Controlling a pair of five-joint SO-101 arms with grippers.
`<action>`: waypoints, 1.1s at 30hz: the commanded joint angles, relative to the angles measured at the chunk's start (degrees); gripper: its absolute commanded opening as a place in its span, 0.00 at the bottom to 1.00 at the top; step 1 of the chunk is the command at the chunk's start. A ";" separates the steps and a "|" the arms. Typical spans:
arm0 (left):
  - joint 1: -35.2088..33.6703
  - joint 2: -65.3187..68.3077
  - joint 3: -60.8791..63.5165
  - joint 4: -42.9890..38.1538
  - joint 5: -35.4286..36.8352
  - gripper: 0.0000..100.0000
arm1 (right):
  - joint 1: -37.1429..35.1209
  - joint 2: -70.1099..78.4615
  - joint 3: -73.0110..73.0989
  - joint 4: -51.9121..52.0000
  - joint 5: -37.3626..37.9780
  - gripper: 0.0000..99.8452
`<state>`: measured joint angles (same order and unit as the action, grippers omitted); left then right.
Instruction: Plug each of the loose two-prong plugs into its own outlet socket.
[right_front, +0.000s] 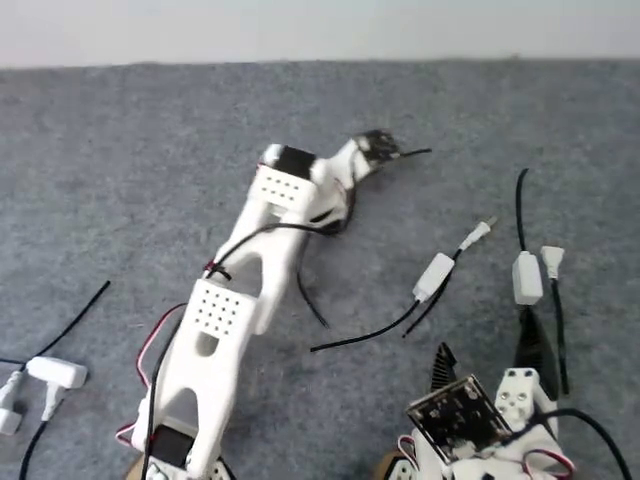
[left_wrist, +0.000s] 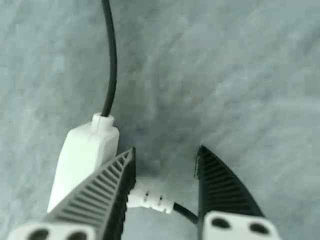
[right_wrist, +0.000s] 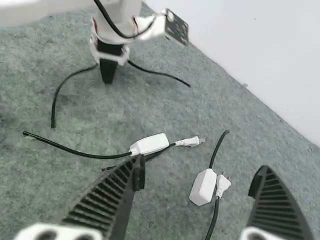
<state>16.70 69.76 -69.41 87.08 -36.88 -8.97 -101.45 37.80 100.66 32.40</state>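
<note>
Left gripper (right_front: 378, 147): low on the grey desk (right_front: 130, 150) at upper centre of the high view, on its outstretched arm; its fingers (left_wrist: 107, 190) are spread and straddle a loose plug (left_wrist: 149, 200), pinching nothing; probably set there to close on it.
Plug: small, white, with a ribbed collar and a black cord; it lies flat just beside one finger, which hides its prongs.
Socket (left_wrist: 82, 160): white oblong block with a black cord leaving its end; it lies just outside that same finger, so the mating move looks short.
Right gripper (right_front: 485, 352): lower right of the high view; fingers spread wide and holding nothing; it faces two other pairs, seemingly ready to take one.
Middle socket (right_front: 434, 275): right of centre; the middle plug (right_front: 477, 235) lies apart from it, prongs turned away, not inserted.
Right socket (right_front: 527, 277): near the right edge; the right plug (right_front: 552, 260) lies just beside it, unplugged.
Far-left socket (right_front: 57, 373): lower left edge; whether a plug is seated in it cannot be told.
</note>
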 joint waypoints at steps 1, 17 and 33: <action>-5.19 -0.70 -1.89 2.90 -3.16 0.19 | -0.04 0.13 -0.53 1.54 -0.70 0.34; -13.01 -0.18 -12.44 11.16 -6.07 0.19 | -0.04 0.13 -0.53 1.54 -0.70 0.34; -32.00 -0.18 -12.44 10.90 -12.40 0.19 | -0.04 -2.42 0.35 1.27 -0.70 0.34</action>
<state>-10.90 70.37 -79.25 97.36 -47.43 -9.05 -104.18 38.15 100.66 32.40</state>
